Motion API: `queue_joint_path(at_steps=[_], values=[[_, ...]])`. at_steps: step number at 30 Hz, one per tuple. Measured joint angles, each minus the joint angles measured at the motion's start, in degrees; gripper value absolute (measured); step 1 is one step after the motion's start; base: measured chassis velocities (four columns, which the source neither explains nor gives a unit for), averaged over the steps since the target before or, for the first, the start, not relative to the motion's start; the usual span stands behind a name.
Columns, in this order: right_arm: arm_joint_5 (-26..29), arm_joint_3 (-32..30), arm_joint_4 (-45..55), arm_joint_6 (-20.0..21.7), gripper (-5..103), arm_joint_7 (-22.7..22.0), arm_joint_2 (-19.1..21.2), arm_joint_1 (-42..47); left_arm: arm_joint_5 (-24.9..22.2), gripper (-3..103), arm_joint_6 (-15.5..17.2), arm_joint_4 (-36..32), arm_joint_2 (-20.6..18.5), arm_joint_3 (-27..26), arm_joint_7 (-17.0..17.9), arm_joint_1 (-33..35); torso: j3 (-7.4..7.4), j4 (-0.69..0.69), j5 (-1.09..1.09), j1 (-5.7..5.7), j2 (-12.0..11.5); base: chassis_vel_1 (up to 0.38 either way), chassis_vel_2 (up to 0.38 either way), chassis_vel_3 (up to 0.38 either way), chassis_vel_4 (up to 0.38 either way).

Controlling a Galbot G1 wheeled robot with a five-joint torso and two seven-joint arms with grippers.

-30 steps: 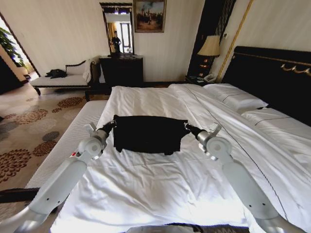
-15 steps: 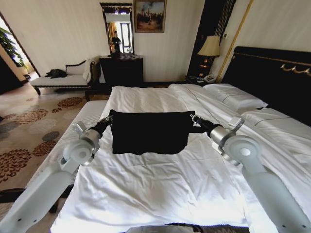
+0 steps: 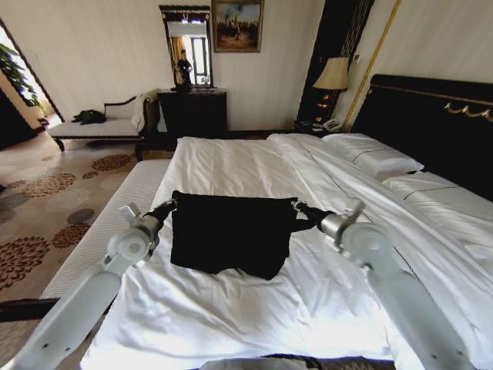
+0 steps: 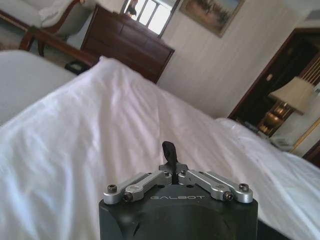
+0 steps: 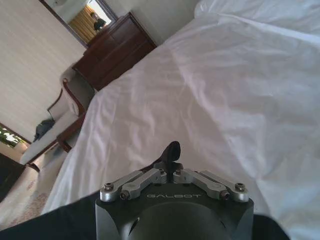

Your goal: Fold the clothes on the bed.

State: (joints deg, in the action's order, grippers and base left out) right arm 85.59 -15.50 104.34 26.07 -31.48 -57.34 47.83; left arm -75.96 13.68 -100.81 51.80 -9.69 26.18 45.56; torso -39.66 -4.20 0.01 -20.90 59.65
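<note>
Since half a second ago the black T-shirt (image 3: 227,233) hangs lower and nearer the robot: its top edge has dropped and its bottom hem now sags further toward the near part of the bed (image 3: 254,324), while both arms have drawn back a little.

There is one T-shirt, one bed, and two grippers at work. The left gripper (image 3: 169,206) pinches the shirt's upper left corner; the right gripper (image 3: 300,207) pinches the upper right corner. In the left wrist view the left gripper (image 4: 170,159) has its fingers pressed together with no gap, and in the right wrist view the right gripper (image 5: 171,156) looks the same, fingers closed, with black cloth (image 5: 45,226) showing beside its housing.

The shirt is stretched between the two grippers, so its long axis runs straight from one to the other, across the bed. From that taut top edge the fabric drapes downward and back toward the robot, its lower hem resting on the white sheet below and behind the grippers. No lettering shows on the face turned toward the head camera. Beyond the fingertips lies bare white bedding.
</note>
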Motion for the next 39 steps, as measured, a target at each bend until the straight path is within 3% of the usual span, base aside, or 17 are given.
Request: queue_joint_path(at_steps=[5, 9, 11, 15, 22, 24, 31, 39], values=[[-5.21, 4.24, -11.00, -1.98, 1, 4.00, -5.20, -5.53, 3.08, 1, -0.62, 9.17, 5.22, 4.88, -1.60, -6.10, -0.01, 0.01, -0.03, -0.01, 0.00, 0.000, 0.000, 0.000, 0.000], [-10.38, 5.53, -23.28, -6.55, 1, 8.72, -13.51, -11.26, 5.37, 1, -2.03, 19.17, 10.98, 7.94, -3.00, -13.26, 0.00, 0.01, 0.02, -0.01, 0.00, 0.000, 0.000, 0.000, 0.000], [-11.00, 5.31, -25.24, -7.56, 1, 9.42, -14.91, -12.43, 6.12, 1, -2.36, 22.08, 12.24, 8.19, -3.53, -14.92, 0.00, 0.01, 0.00, -0.01, 0.00, 0.000, 0.000, 0.000, 0.000], [-12.30, 5.26, -28.43, -9.22, 1, 10.84, -15.87, -14.93, 9.00, 1, -3.23, 30.59, 15.61, 8.05, -5.48, -18.65, 0.00, 0.01, -0.02, -0.01, 0.00, 0.000, 0.000, 0.000, 0.000], [-14.08, 6.21, -31.09, -10.31, 1, 11.51, -15.68, -16.71, 11.02, 1, -4.20, 35.25, 17.34, 7.60, -6.82, -21.32, 0.01, 0.00, -0.01, 0.01, 0.01, 0.000, 0.000, 0.000, 0.000], [-16.37, 6.52, -32.50, -12.47, 1, 12.51, -15.88, -17.20, 11.80, 1, -5.35, 37.79, 18.29, 7.19, -8.11, -22.73, 0.01, 0.01, -0.02, 0.01, 0.01, 0.000, 0.000, 0.000, 0.000], [-20.71, 5.89, -33.19, -16.08, 1, 13.57, -17.59, -16.25, 12.30, 1, -6.83, 38.37, 18.96, 6.62, -10.59, -22.61, 0.02, 0.00, -0.01, 0.00, 0.01, 0.000, 0.000, 0.000, 0.000], [-27.63, 6.70, -20.57, -18.12, 1, 15.49, -12.01, -4.99, 15.63, 1, -10.75, 25.52, 11.70, 5.32, -14.38, -9.72, 0.04, 0.03, -0.01, 0.04, 0.03, 0.000, 0.000, 0.000, 0.000]])
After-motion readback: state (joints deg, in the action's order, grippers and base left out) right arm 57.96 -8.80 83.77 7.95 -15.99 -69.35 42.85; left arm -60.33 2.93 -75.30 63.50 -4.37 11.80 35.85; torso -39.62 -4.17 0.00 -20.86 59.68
